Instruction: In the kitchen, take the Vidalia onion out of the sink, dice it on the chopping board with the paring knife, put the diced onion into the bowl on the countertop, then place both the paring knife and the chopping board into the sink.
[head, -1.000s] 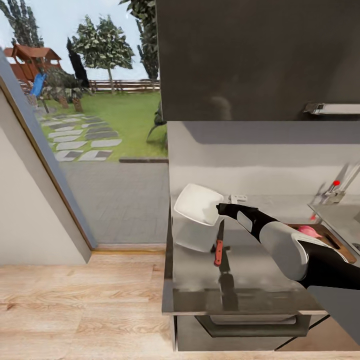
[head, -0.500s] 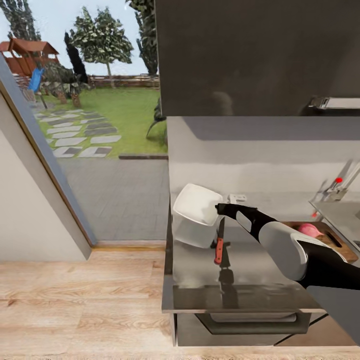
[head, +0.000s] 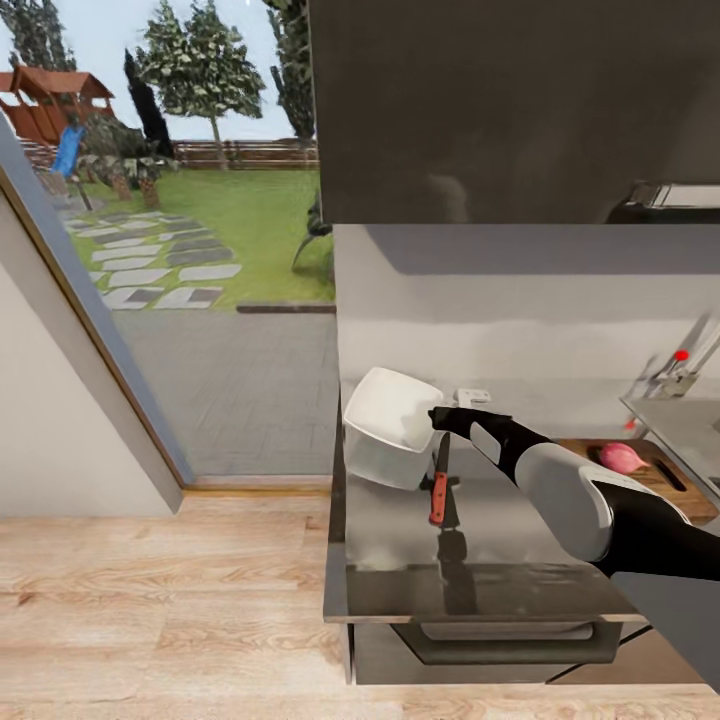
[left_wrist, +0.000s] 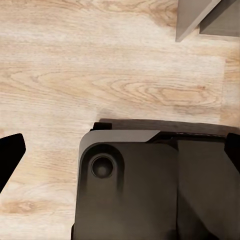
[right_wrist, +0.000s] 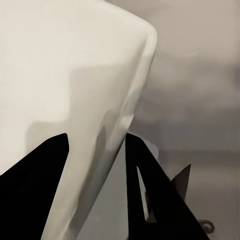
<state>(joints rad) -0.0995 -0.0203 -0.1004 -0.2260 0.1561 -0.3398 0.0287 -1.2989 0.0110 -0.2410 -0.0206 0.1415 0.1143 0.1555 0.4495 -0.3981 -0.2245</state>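
My right gripper (head: 437, 418) is shut on the rim of the white bowl (head: 393, 408), which hangs tilted just above the left end of the grey countertop (head: 520, 560). In the right wrist view the two dark fingers (right_wrist: 35, 185) straddle the wall of the bowl (right_wrist: 65, 75). The paring knife (head: 438, 492), with its red-orange handle, lies on the countertop just below the bowl. A pinkish onion (head: 622, 457) rests on the dark brown chopping board (head: 668, 485) at the right. The sink (head: 685, 425) with its faucet (head: 682, 372) is at the right edge. My left gripper (left_wrist: 120, 150) hangs open over the wood floor.
A dark upper cabinet (head: 500, 110) hangs over the counter. Left of the counter's end, a large window (head: 200, 250) looks onto a garden. Light wood floor (head: 170, 600) spreads in front. The robot's dark base (left_wrist: 135, 190) lies below the left gripper.
The head camera has shifted a little, so the whole picture moved and more of the onion and board shows. The bowl stays in my right gripper at nearly the same spot.
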